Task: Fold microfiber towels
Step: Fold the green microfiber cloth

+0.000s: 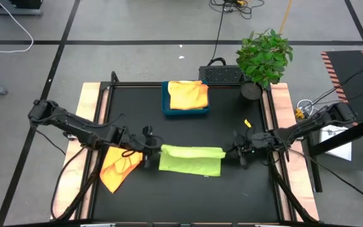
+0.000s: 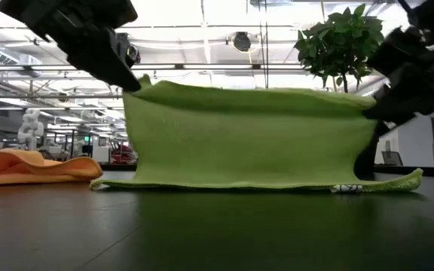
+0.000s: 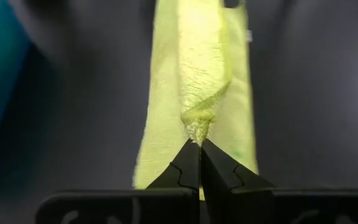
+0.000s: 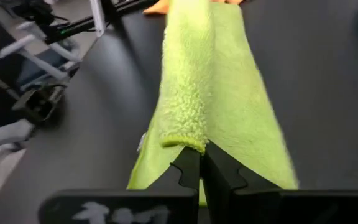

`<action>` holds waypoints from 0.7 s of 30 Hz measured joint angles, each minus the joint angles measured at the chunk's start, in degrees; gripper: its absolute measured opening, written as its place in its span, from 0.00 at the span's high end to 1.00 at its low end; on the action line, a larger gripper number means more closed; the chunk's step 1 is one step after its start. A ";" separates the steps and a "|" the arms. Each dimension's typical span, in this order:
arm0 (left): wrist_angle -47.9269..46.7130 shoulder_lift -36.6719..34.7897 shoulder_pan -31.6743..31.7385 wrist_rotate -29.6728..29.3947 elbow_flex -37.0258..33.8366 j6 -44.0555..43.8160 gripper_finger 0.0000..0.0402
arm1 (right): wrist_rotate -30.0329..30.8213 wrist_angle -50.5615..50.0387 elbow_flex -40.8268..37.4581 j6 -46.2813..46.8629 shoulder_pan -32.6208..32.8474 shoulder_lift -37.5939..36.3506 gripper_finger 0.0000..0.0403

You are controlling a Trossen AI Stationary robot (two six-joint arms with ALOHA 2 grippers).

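Observation:
A lime green towel (image 1: pixel 191 159) is at the middle of the black table, its upper edge held up between my two grippers and its lower part lying on the table (image 2: pixel 262 183). My left gripper (image 1: pixel 149 150) is shut on its left corner, my right gripper (image 1: pixel 235 151) is shut on its right corner. An orange towel (image 1: pixel 117 165) lies crumpled at the left, under my left arm. A yellow-orange towel (image 1: pixel 188 94) lies in the blue tray (image 1: pixel 166 108) at the far middle. My left gripper pinches the lime green towel's raised left corner (image 3: pixel 196 124) between its two fingertips, coming from the table's left. The edge runs level to the other gripper, and the cloth hangs below it to the table. My right gripper pinches the towel's raised right corner (image 4: pixel 185 142) between its two fingertips, coming from the table's right. The cloth hangs down from the held edge, and its lower part lies on the table.
A potted plant (image 1: pixel 263 57) stands at the far right corner. A small yellow piece (image 1: pixel 247 123) lies on the table near my right arm. Wooden strips (image 1: pixel 88 113) border the table's left and right sides.

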 joint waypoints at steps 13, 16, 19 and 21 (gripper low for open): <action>4.05 6.51 -4.63 -2.78 -3.50 -3.66 0.98 | 5.19 14.90 -5.81 4.65 9.03 3.92 1.00; 4.78 7.17 -3.53 -4.04 -3.54 -2.82 0.99 | 6.43 14.05 -5.00 3.50 9.23 5.66 1.00; 4.73 6.95 -1.46 -4.27 -3.38 -1.39 0.98 | 6.31 14.52 -4.22 1.41 8.70 6.53 1.00; 4.99 6.49 0.03 -4.29 -3.16 -0.14 0.98 | 6.27 14.75 -3.72 -0.16 8.25 6.46 1.00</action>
